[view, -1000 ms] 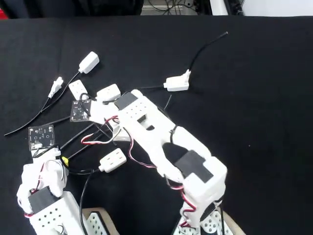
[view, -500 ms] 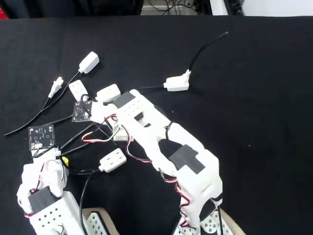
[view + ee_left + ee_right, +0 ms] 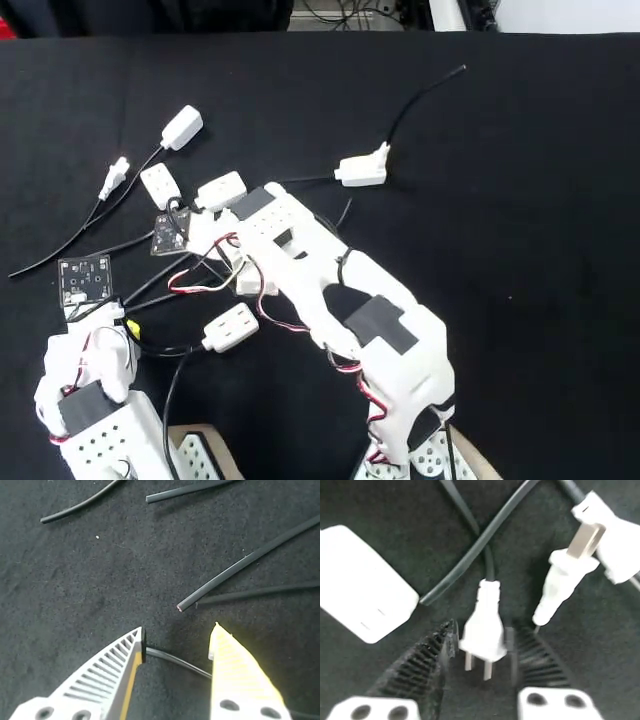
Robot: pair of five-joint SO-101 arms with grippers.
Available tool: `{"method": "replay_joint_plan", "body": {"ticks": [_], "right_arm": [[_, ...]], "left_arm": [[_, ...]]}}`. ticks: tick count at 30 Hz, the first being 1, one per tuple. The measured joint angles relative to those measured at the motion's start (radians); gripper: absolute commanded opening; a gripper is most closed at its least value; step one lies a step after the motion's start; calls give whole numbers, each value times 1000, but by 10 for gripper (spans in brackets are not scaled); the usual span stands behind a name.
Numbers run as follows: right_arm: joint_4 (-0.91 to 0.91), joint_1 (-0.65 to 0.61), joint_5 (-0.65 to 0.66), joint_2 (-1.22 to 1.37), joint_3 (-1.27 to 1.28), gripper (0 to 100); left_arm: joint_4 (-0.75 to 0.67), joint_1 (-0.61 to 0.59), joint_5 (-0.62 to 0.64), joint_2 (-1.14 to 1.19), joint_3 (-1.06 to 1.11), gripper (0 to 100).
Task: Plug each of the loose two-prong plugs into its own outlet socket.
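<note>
A white two-prong plug (image 3: 482, 637) lies on the black mat with its prongs pointing back toward my right wrist. My right gripper (image 3: 483, 626) has its black fingers open on both sides of it. Beside it are a white socket block (image 3: 365, 582) and a second white plug (image 3: 565, 582) with a brass prong. From above, my right gripper (image 3: 203, 230) sits in the cluster of sockets (image 3: 222, 190) at the left. My left gripper (image 3: 178, 628) is open low over the mat, with a black cable (image 3: 175, 661) running between its fingers.
More white sockets (image 3: 160, 184) (image 3: 231, 327), an adapter block (image 3: 181, 127), a small plug (image 3: 114, 178) and a plug with its block (image 3: 362, 170) lie on the mat. Black cables cross the left side. The left arm (image 3: 90, 375) sits at the front left.
My right arm has shifted a little to the left and settled over the cluster. The left arm has not moved.
</note>
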Motion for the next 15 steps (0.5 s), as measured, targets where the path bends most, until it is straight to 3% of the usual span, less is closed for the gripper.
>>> {"method": "replay_joint_plan", "body": {"ticks": [3,9,15], "right_arm": [[-2,-25,0,0,21,179],[-6,-31,0,12,11,15],[0,-32,-8,15,6,21]], "left_arm": [[0,0,0,0,0,216],[0,0,0,0,0,216],[0,0,-3,0,0,216]]}}
